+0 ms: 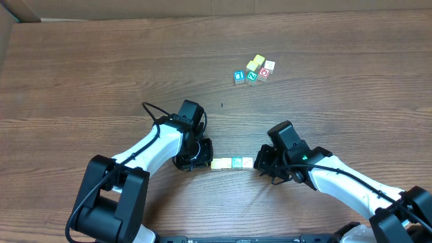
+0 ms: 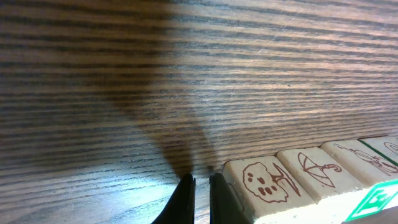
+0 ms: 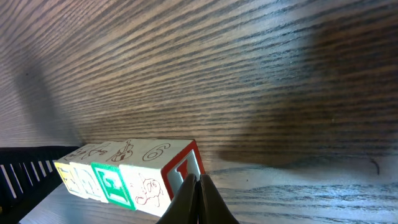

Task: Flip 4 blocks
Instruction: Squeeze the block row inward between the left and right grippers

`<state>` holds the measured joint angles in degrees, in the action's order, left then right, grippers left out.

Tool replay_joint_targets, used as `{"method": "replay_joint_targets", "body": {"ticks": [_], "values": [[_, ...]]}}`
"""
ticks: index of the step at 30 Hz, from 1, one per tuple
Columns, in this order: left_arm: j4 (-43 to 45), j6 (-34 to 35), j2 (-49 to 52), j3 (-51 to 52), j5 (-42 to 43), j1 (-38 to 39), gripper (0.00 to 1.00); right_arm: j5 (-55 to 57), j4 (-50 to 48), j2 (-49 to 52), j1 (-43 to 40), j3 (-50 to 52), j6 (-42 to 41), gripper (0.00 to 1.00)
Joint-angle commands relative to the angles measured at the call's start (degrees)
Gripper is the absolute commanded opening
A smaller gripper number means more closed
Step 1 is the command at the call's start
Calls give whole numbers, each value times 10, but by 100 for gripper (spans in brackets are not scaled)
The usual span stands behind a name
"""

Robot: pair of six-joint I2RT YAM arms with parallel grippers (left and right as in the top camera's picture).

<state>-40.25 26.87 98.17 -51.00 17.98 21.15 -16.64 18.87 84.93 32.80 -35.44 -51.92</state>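
Note:
Four blocks lie in a tight row on the table between my two grippers: two yellow at the left, a teal-green one, then a whitish-cream one. My left gripper is shut at the row's left end; in the left wrist view its tips rest on the table beside the first block, which bears a red tree drawing. My right gripper is shut at the right end. In the right wrist view its tips touch the red-bordered end face of the row. Neither holds anything.
A loose cluster of several more cubes, among them a blue-faced and a red-faced one, sits on the far half of the wooden table, just right of centre. A cardboard wall runs along the far edge.

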Motion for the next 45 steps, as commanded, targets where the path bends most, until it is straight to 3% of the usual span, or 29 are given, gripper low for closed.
{"method": "replay_joint_targets", "body": {"ticks": [1, 45], "values": [[1, 6, 7, 2, -6, 3, 4, 10, -4, 3, 11, 3, -5, 4], [4, 2, 7, 2, 1, 3, 4, 19, -13, 3, 18, 5, -7, 4]]}}
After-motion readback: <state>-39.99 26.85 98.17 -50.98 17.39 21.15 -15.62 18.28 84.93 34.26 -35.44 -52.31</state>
